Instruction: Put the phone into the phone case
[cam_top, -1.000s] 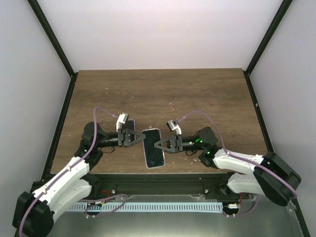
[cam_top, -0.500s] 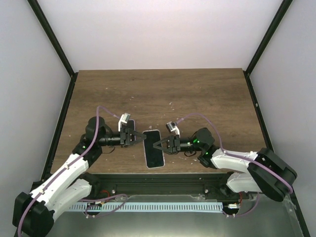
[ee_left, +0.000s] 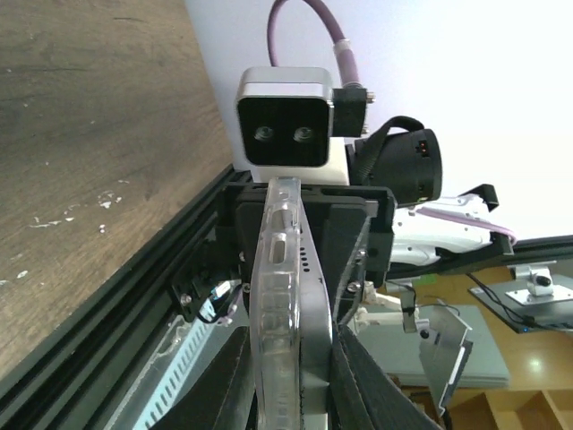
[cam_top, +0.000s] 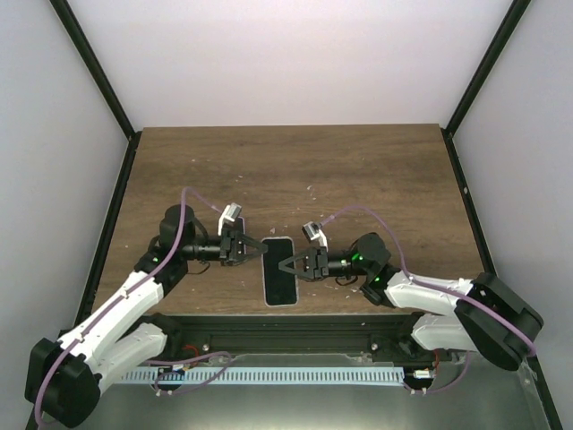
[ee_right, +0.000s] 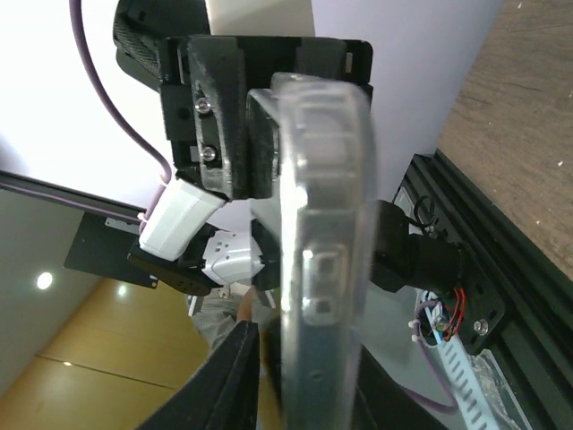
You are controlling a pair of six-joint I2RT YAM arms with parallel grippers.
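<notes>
The left end effector (cam_top: 258, 250) is clamped on the left edge of the clear case (ee_left: 279, 296). The right end effector (cam_top: 283, 266) grips the right edge. Over the last second the right one closed in and the phone (cam_top: 280, 285) squared up at the near centre of the counter (cam_top: 358, 170). Seating appears nearly complete. The opposing end effectors crowd each other, and the near rail (cam_top: 295, 324) lies just beside the phone.

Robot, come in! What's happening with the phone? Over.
Left gripper and right gripper both pinch the phone. Clear case around its edge. Nothing blocking it.
</notes>
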